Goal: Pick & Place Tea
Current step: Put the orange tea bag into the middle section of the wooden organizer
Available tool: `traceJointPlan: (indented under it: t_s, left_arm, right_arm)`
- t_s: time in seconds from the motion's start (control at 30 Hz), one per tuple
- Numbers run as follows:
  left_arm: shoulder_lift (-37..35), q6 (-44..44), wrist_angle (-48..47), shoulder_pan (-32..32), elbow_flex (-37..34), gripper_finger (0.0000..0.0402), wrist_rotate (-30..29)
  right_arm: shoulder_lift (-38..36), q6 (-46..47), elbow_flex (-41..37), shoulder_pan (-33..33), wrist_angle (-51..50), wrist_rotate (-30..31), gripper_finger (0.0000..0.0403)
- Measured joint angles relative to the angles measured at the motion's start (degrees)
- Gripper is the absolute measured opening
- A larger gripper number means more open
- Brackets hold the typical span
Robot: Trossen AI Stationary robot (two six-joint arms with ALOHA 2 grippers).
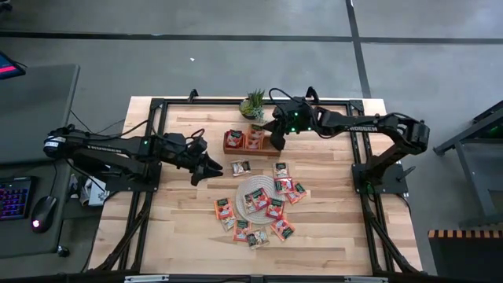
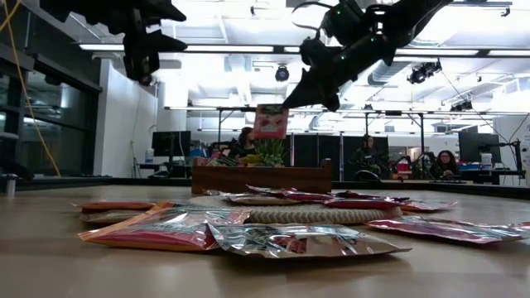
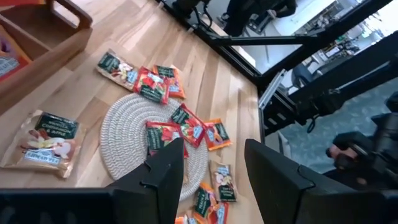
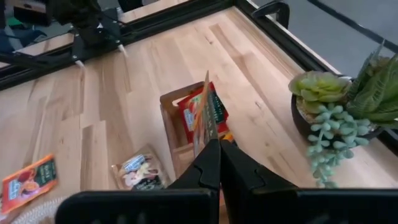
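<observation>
The step in hand looks like the placing half of a pick-and-place: the right gripper (image 4: 219, 163) hangs over the wooden tray (image 1: 236, 149) at the far side of the bench (image 1: 181, 236), its jaws pressed together on the upper edge of one orange-red tea sachet (image 4: 208, 112). In the right wrist view the sachet stands on edge just beyond the fingertips, directly above a tray compartment that already holds at least one sachet. In the low view it hangs clear above the tray's top, not yet inside it.

The next move, by this reading, calls for lowering the sachet into the compartment and then spreading the jaws — the packet is thin and upright, so it may tip against the tray wall as it drops.

The left gripper (image 1: 211, 167) hovers above the bench just left of the round woven mat (image 3: 124, 134), jaws spread and holding nothing. The remaining tea sachets (image 1: 275, 208) lie flat on and around that mat, ahead of and below the left jaws in the left wrist view, with a paler one (image 3: 43, 140) lying apart between the mat and the tray. A small potted succulent (image 4: 339, 102) stands just beyond the tray — near the path of the right arm.
</observation>
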Motion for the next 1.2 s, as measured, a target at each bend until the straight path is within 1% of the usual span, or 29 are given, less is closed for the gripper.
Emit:
traceJointPlan:
  t_s: [0.27, 0.57, 0.67, 0.8, 1.0, 1.2]
  left_arm:
    - [0.0, 0.4, 0.5, 0.0, 0.0, 0.0168, 0.3]
    - [0.0, 0.5, 0.5, 0.0, 0.0, 0.0168, 0.3]
    - [0.0, 0.5, 0.5, 0.0, 0.0, 0.0168, 1.3]
    - [0.0, 0.5, 0.2, 0.0, 0.0, 0.0168, 1.7]
    - [0.0, 0.5, 0.1, 0.0, 0.0, 0.0168, 1.7]
    - [0.0, 0.3, 0.1, 0.0, 0.0, 0.0168, 3.1]
  right_arm:
    - [4.5, -0.4, 0.1, -1.3, 1.8, -2.1, 0.0000]
    - [8.5, 1.1, 0.1, -1.6, 3.8, -2.9, 0.0000]
    - [9.9, 1.6, 0.1, -1.7, 4.9, -3.6, 0.0000]
    - [12.5, 1.9, 2.4, -1.7, 3.6, -3.9, 0.0000]
    - [15.8, 0.8, 7.5, -1.6, -2.7, -4.1, 0.0000]
    - [16.0, 0.0, 8.3, -1.5, -6.5, -2.8, 0.0000]
